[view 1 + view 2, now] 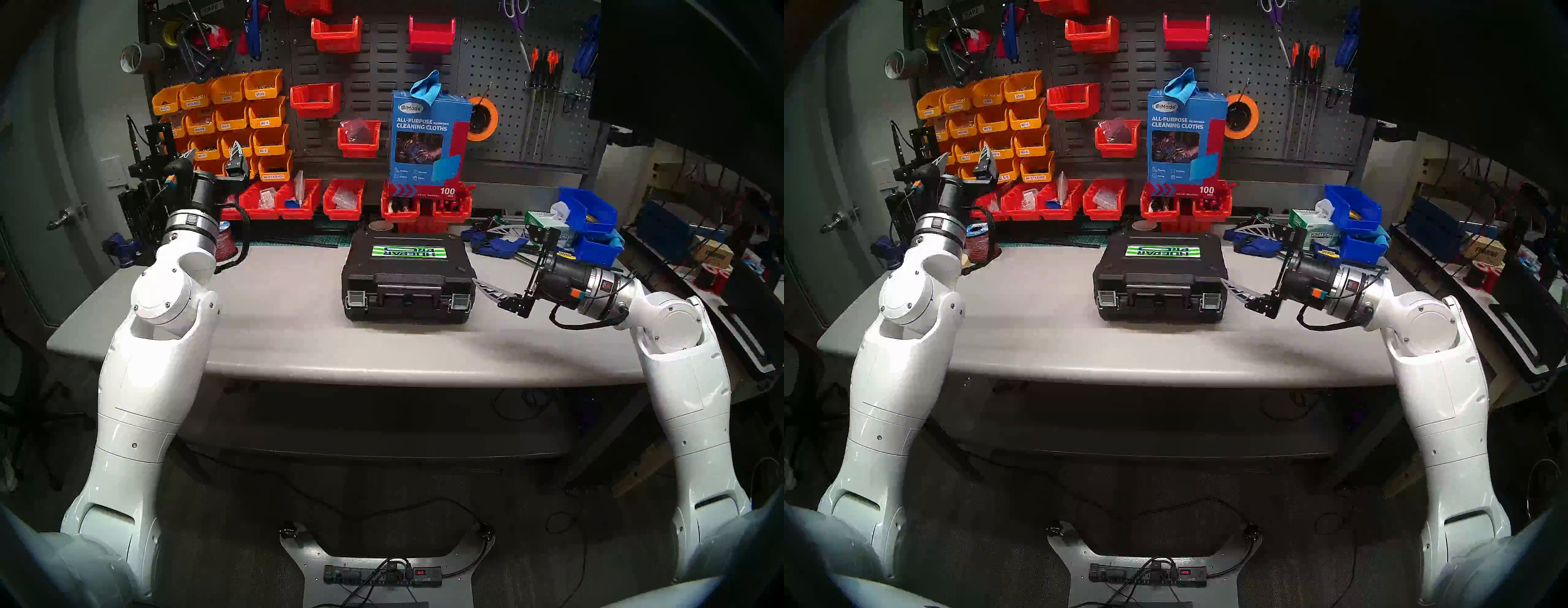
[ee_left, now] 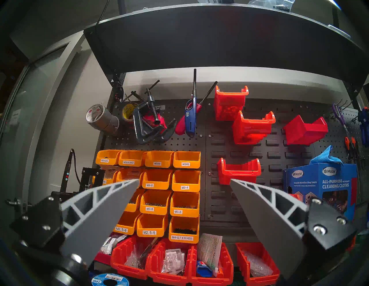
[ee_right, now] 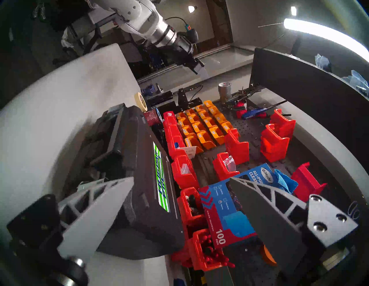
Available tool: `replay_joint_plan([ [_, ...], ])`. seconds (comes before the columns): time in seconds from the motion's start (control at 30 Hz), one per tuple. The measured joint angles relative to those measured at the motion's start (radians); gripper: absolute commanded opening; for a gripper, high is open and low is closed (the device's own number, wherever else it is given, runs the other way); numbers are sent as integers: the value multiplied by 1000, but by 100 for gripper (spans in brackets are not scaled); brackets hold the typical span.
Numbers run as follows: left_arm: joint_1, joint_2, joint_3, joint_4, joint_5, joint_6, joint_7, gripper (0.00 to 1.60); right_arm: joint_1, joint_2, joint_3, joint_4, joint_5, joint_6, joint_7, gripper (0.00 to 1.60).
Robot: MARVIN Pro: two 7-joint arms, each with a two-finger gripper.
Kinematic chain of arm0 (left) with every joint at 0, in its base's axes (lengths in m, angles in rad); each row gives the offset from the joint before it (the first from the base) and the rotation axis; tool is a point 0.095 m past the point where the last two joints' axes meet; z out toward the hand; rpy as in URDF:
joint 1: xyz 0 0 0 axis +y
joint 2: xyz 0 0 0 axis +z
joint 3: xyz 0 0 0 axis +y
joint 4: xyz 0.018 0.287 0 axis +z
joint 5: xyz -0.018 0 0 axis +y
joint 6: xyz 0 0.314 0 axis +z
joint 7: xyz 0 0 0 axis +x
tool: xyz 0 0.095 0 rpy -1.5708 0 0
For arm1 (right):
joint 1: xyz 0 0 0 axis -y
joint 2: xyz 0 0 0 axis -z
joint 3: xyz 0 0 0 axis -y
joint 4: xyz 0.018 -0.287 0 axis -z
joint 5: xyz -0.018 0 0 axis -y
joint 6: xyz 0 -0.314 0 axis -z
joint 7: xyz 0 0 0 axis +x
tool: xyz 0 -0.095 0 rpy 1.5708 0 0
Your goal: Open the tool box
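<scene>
Black hard-plastic tool box point(image 1: 407, 271), boxy, shut lid, silver latches point(image 1: 356, 298).

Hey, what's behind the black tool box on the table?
Right behind the tool box sits a roll of tape, mostly hidden by the lid. Farther back stand red bins with the blue cleaning cloths box on top. The table directly behind the case is covered.

Workshop: a dark pegboard wall point(image 1: 488, 76) hung with orange parts bins point(image 1: 237, 123), red bins point(image 1: 335, 34), screwdrivers point(image 1: 545, 80), scissors point(image 1: 515, 15), clamps point(image 2: 148, 119) and tape rolls point(image 2: 100, 117), above a grey desk point(image 1: 275, 322) with a couple of blue bins point(image 1: 587, 212) at its right end.
</scene>
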Motion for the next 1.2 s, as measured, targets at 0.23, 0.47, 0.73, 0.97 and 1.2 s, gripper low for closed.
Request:
replay_joint_plan([
  [0.23,0,0,0,0,0,0,0,160,-32,-22,4,-13,-43,-5,-15,160],
  [0.47,0,0,0,0,0,0,0,160,-15,-46,-15,23,-131,-66,-30,160],
  [0.73,0,0,0,0,0,0,0,160,9,-44,-23,64,-189,-104,-28,160],
  [0.97,0,0,0,0,0,0,0,160,18,-28,-22,65,-217,-111,-11,160],
  [1.2,0,0,0,0,0,0,0,160,25,-13,-28,56,-224,-92,34,160],
])
